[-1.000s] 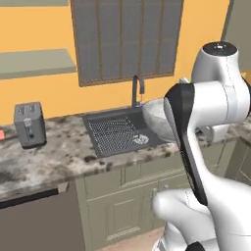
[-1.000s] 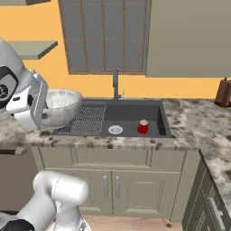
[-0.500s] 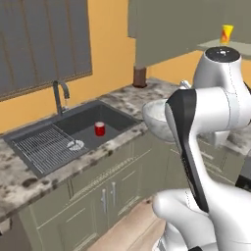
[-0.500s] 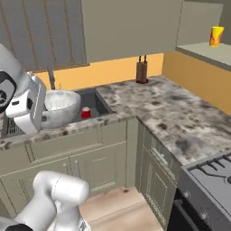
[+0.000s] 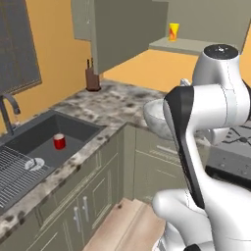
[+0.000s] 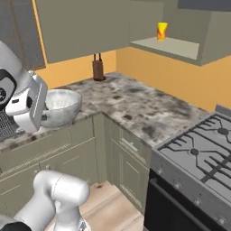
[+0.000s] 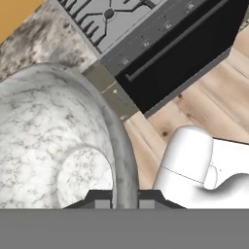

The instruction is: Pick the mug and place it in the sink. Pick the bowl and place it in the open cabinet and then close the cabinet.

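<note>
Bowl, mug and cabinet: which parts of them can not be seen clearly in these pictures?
- Bowl: left base view, the arm covers most of it; hand view, its left part is cut by the edge.
- Mug: left base view, too small to see inside.
- Cabinet: right base view, the top edge cuts it; only a yellow cup shows.

The white arm bends up high and folds back down, with its hand out over the front edge of the counter. The gripper (image 7: 125, 197) has its jaws pinched tight on the bowl (image 7: 53, 146) rim.
</note>
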Available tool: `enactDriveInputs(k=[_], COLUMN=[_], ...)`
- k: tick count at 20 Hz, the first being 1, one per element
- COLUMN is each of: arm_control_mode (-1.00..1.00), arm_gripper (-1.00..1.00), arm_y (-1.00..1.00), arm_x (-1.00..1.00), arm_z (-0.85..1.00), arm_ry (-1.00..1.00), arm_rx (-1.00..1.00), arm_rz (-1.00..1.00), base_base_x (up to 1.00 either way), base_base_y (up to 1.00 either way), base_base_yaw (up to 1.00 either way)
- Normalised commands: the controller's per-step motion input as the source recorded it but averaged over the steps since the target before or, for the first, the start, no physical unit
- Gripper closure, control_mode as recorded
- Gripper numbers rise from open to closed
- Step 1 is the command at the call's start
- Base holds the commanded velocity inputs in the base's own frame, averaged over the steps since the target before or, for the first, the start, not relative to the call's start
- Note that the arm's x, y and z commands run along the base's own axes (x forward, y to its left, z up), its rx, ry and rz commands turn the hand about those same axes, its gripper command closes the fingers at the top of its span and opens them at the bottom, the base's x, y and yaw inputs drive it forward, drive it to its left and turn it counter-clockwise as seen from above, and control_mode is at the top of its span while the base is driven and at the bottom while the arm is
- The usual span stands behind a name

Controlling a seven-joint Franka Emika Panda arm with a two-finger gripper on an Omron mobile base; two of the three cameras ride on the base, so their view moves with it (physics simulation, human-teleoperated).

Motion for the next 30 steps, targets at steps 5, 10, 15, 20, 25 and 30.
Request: enactDriveInputs(k=[5, 10, 15, 20, 25, 30], arm_control_mode=[1.00, 1.00, 1.00, 1.00, 1.00, 1.00], arm_gripper=[1.00, 1.00, 1.00, 1.00, 1.00, 1.00], arm_y=[0.00, 0.00, 0.00, 0.00, 0.00, 0.00], arm_x=[0.00, 0.00, 0.00, 0.00, 0.00, 0.00], arm_z=[0.00, 0.00, 0.00, 0.00, 0.00, 0.00], arm_ry=[0.00, 0.00, 0.00, 0.00, 0.00, 0.00], arm_rx=[0.00, 0.00, 0.00, 0.00, 0.00, 0.00], arm_rz=[0.00, 0.00, 0.00, 0.00, 0.00, 0.00], base_base_x=[0.26, 0.22, 0.31, 0.62, 0.68, 0.67], base_base_y=[-0.31, -0.69, -0.54, -0.08, -0.06, -0.07], base_base_yaw=[-0.21, -0.03, -0.05, -0.03, -0.02, -0.02])
